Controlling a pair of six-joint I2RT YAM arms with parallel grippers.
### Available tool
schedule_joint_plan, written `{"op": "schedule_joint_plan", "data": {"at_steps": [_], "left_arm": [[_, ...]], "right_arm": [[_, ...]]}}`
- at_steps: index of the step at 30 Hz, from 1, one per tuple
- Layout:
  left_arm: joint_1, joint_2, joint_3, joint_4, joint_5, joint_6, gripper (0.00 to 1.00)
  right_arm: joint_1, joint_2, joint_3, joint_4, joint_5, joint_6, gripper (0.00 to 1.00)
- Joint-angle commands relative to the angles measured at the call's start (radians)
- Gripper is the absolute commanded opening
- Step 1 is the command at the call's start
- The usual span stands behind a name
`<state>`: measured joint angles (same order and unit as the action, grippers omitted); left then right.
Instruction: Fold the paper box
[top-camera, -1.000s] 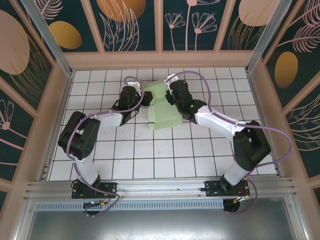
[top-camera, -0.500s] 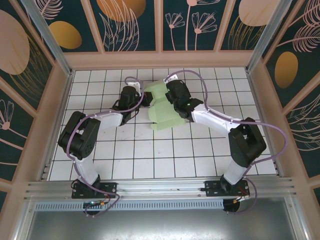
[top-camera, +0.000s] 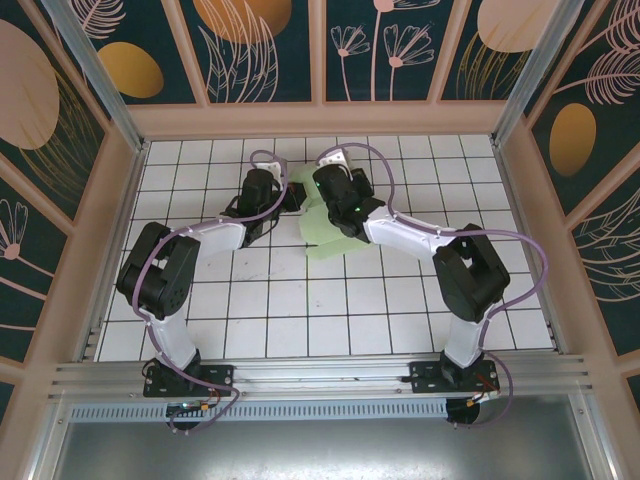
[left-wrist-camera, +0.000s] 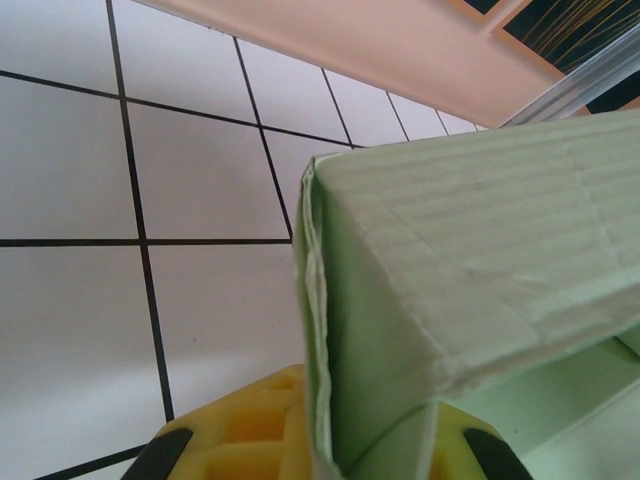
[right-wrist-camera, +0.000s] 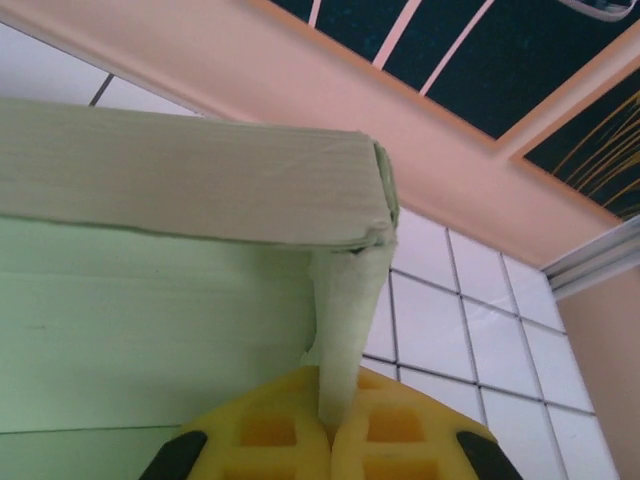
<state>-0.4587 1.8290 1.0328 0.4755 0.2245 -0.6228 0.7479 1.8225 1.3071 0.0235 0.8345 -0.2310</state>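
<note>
Left hand (left-wrist-camera: 325, 452), right hand (right-wrist-camera: 335, 432) — both pinching paper box (top-camera: 323, 245).

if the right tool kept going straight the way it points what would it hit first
The paper box: the right tool is shut on its flap, and the box's folded edge sits straight ahead. The pink wall lies beyond, likely farther off.
</note>
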Motion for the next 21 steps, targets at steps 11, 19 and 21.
{"op": "schedule_joint_plan", "data": {"at_steps": [11, 19, 21], "left_arm": [[-0.022, -0.037, 0.056, 0.135, 0.090, -0.035, 0.00], [-0.021, -0.033, 0.065, 0.120, 0.091, -0.045, 0.00], [-0.021, -0.028, 0.070, 0.115, 0.092, -0.045, 0.00]], "right_arm": [[0.001, 0.060, -0.001, -0.015, 0.069, -0.046, 0.00], [0.010, 0.086, -0.004, 0.034, 0.164, -0.109, 0.00], [0.010, 0.084, -0.012, 0.054, 0.176, -0.104, 0.12]]}}
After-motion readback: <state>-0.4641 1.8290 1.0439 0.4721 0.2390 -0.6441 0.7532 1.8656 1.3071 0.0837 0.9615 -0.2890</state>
